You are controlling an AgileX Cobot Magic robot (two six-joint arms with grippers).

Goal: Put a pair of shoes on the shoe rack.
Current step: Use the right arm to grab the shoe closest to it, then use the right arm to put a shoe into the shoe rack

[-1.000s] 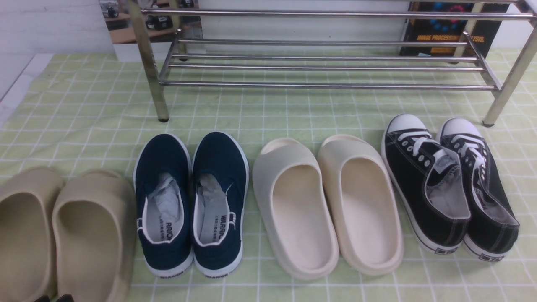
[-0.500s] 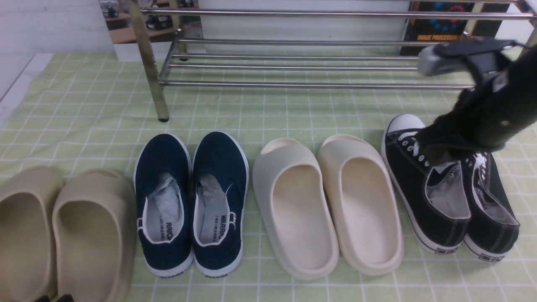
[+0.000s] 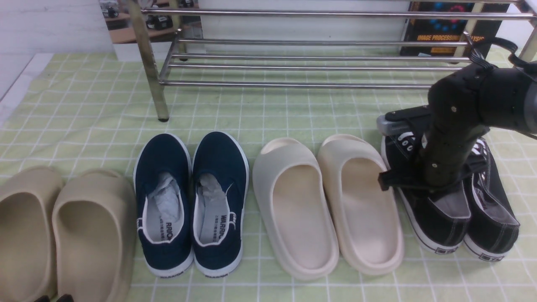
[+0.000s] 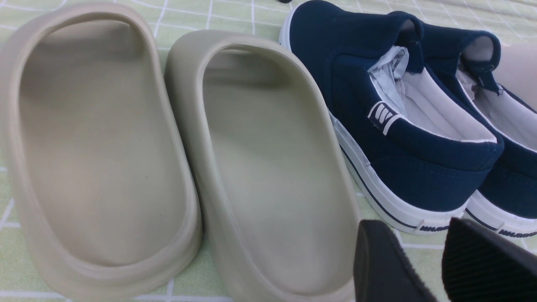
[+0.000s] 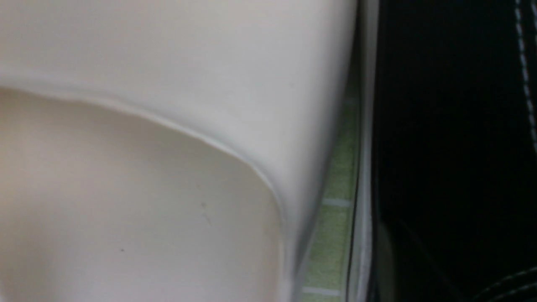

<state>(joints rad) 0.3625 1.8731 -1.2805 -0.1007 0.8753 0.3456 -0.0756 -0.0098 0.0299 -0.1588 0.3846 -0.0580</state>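
Two black lace-up sneakers [image 3: 436, 222] stand side by side on the cloth at the right, toes toward the silver shoe rack [image 3: 319, 84] at the back. My right gripper [image 3: 436, 180] points down onto them, over the lace area and openings. Its wrist hides most of the fingers, so the jaws barely show. The right wrist view shows mostly black canvas [image 5: 440, 126] and a white sole edge, beside a cream slide [image 5: 168, 84]. My left gripper [image 4: 419, 239] hovers low at the front left, by the heel of a navy shoe [image 4: 398, 126]. It is open, with bare cloth between its fingers.
In a row left of the sneakers lie cream slides [image 3: 327, 205], navy slip-ons [image 3: 191, 201] and tan slides [image 3: 63, 235], all on a green checked cloth [image 3: 293, 117]. The rack's front legs stand on the cloth. A dark poster [image 3: 444, 29] leans behind the rack.
My right arm came into view from the right at rack-bar height. It then dropped down and toward me onto the black sneakers. The shoes have not visibly shifted.
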